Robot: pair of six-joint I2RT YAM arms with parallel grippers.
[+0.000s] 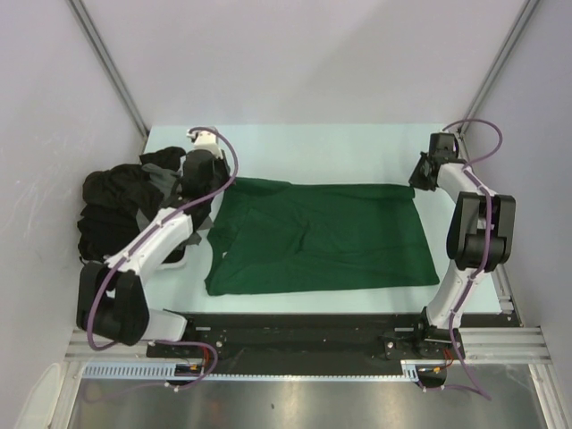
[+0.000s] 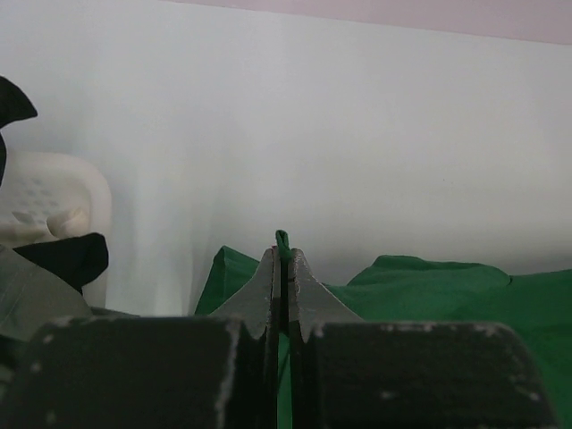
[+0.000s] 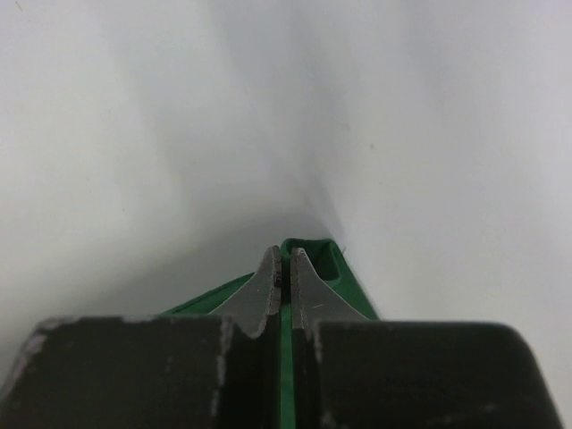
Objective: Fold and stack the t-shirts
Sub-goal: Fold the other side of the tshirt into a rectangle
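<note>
The dark green t-shirt point(image 1: 322, 237) lies spread across the middle of the table. My left gripper point(image 1: 217, 181) is shut on its far left corner; the left wrist view shows green cloth point(image 2: 283, 239) pinched between the closed fingers. My right gripper point(image 1: 418, 181) is shut on its far right corner; the right wrist view shows a green fold point(image 3: 313, 255) at the closed fingertips. The black and dark grey t-shirts point(image 1: 116, 206) lie in a heap at the table's left edge, behind my left arm.
The pale table top point(image 1: 340, 152) runs on behind the green shirt to the back wall. Metal frame posts point(image 1: 107, 63) stand at both back corners. A black rail point(image 1: 295, 326) lines the near edge.
</note>
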